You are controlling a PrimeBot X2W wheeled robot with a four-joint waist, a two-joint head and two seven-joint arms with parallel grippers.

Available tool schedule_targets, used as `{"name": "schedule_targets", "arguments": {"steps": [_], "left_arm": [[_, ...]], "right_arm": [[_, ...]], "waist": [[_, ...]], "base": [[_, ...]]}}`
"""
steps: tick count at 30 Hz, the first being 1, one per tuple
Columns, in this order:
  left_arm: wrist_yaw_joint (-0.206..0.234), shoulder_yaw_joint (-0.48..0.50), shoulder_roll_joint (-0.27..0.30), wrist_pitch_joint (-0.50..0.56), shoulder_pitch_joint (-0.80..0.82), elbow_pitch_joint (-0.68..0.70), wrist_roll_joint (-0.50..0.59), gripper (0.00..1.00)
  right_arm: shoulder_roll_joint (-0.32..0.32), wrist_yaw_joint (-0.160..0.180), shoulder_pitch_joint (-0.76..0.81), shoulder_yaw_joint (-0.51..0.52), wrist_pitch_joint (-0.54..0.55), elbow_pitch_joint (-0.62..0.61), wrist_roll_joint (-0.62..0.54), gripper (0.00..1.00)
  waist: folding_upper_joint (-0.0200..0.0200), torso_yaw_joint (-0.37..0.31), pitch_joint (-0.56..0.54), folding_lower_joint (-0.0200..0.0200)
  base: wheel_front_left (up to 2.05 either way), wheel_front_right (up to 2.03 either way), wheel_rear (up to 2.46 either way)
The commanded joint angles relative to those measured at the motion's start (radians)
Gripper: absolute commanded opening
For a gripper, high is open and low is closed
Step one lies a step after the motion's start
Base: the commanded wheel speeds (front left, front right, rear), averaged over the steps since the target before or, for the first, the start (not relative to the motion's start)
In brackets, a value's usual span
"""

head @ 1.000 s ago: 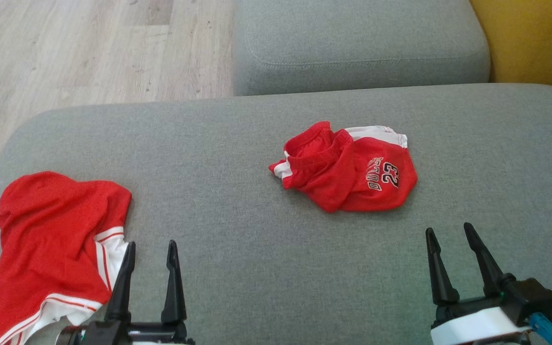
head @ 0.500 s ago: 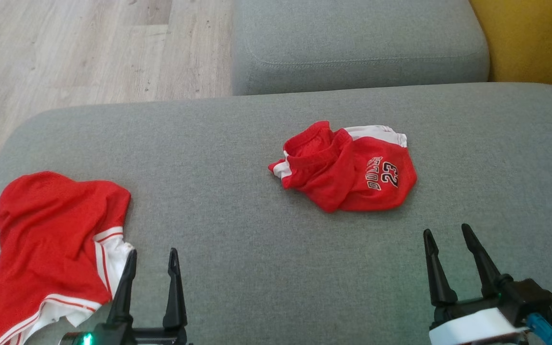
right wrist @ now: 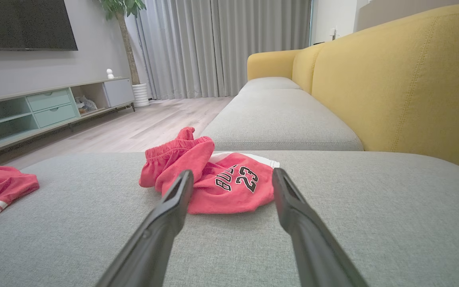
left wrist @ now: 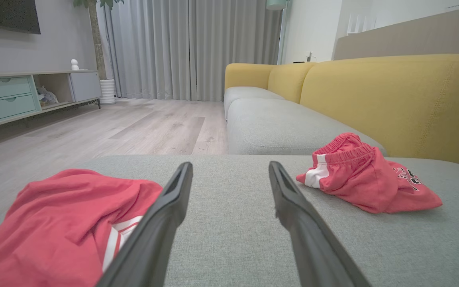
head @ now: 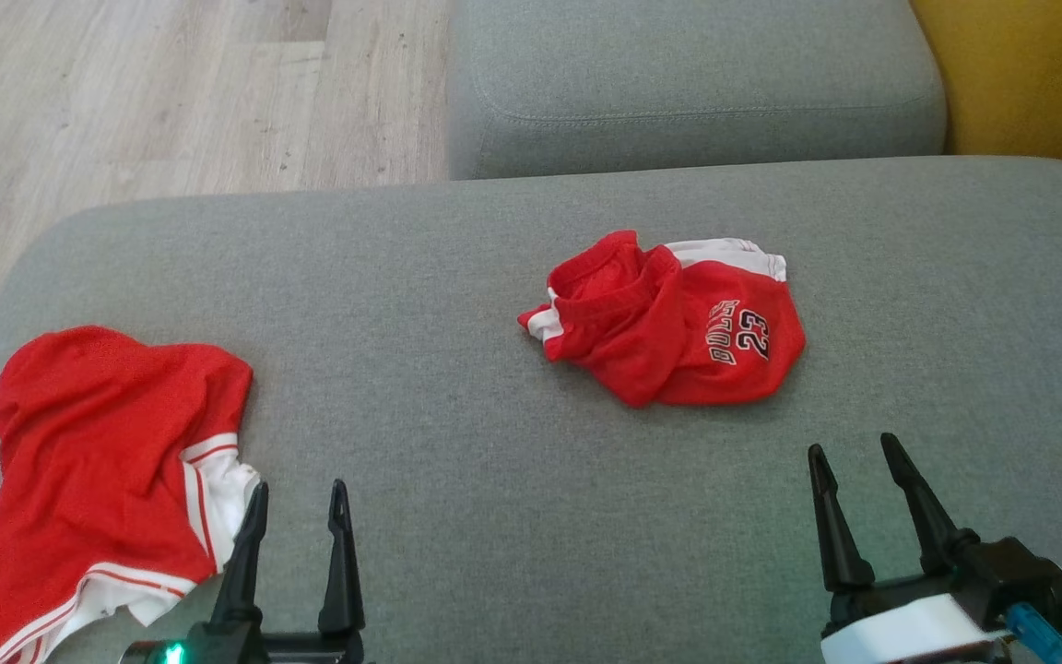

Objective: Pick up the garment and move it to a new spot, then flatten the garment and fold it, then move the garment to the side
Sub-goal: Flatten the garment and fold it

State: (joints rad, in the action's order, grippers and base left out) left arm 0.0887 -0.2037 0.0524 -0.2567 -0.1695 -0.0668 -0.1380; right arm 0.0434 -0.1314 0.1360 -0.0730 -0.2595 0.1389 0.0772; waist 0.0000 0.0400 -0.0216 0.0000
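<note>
Head view: crumpled red mesh shorts [head: 669, 318] printed BULLS 23 lie mid-way across the grey fabric sofa seat [head: 457, 277], apart from both grippers | left gripper [head: 300, 483] released, empty, just beside rumpled red-and-white jersey [head: 98, 461] | right gripper [head: 851, 443] released, empty | left wrist view: shorts ahead, rightward | right wrist view: shorts ahead, past the spread fingers.

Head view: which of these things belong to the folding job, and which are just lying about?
Job: crumpled red shorts marked 23, likely the garment to fold; grey cushion beneath them; left gripper and right gripper, both open.
Lying about: other red garment at the left; yellow sofa back; wooden floor.
</note>
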Motion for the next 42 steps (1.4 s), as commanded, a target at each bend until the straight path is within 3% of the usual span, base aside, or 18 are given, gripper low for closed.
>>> {"name": "schedule_targets", "arguments": {"steps": [1,22,34,42], "left_arm": [[0.006,0.021,-0.002,-0.005,0.044,0.025,0.010,1.00],[0.003,0.014,-0.002,-0.005,0.050,0.023,0.015,1.00],[-0.046,-0.020,-0.002,-0.005,0.149,0.018,0.032,1.00],[-0.062,-0.108,-0.002,-0.005,0.369,-0.060,0.051,1.00]], "right_arm": [[0.007,0.001,-0.033,-0.025,-0.002,-0.027,-0.008,1.00],[0.007,0.001,-0.037,-0.036,-0.002,-0.024,-0.004,1.00],[0.007,0.001,-0.059,-0.085,-0.002,-0.020,-0.018,1.00],[0.007,0.001,-0.125,-0.109,-0.002,-0.031,-0.011,1.00]], "waist": [[0.0000,0.000,0.001,0.0000],[0.0000,-0.018,0.003,0.0000],[0.0000,-0.150,0.049,0.0000],[0.0000,-0.255,0.161,0.0000]], "base": [[0.00,0.00,0.00],[0.00,0.00,0.00],[0.00,0.00,0.00],[0.00,0.00,0.00]]}}
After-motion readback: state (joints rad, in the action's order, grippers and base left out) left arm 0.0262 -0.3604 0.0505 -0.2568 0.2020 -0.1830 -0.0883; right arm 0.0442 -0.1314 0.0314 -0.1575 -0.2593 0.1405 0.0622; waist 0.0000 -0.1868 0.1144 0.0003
